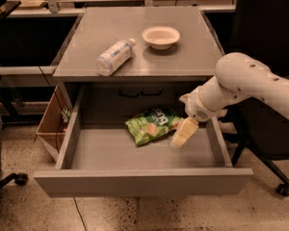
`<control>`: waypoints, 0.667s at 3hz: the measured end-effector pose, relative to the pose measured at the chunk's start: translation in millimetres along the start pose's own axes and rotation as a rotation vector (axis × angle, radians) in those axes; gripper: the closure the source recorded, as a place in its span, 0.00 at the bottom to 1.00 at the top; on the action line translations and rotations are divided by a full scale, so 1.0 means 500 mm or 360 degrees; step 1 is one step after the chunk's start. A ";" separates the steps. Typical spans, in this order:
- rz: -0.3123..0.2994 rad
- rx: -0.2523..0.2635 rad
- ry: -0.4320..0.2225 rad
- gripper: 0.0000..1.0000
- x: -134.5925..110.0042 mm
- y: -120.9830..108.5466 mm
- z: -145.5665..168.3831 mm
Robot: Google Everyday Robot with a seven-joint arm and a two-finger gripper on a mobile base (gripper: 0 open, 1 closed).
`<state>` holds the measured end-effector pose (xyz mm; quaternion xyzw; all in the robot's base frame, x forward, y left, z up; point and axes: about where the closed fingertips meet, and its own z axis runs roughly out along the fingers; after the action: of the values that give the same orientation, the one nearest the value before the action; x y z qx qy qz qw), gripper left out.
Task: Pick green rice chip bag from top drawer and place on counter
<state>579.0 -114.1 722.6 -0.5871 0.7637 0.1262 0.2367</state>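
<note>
Crinkly glossy green rice chip bag (151, 125) on matt top drawer (116, 152) floor, smooth plastic claw (183, 134) just beside it

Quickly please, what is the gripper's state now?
Gripper: in the top drawer, at the right end of the green rice chip bag; open or closed cannot be told.

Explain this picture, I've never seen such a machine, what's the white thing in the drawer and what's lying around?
That is a robot arm, seen by one camera looking down at a grey cabinet. Its end effector, the grasping tip, hangs inside the open top drawer beside the right edge of the green rice chip bag, which lies on the drawer floor, not lifted. On the counter are a clear plastic bottle on its side and a pale bowl.
</note>
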 end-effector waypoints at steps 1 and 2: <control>0.0114 -0.0007 -0.0083 0.00 -0.001 -0.032 0.068; 0.0214 -0.0013 -0.0153 0.00 -0.005 -0.059 0.131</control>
<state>621.6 -89.3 670.4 -0.5288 0.7887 0.1728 0.2617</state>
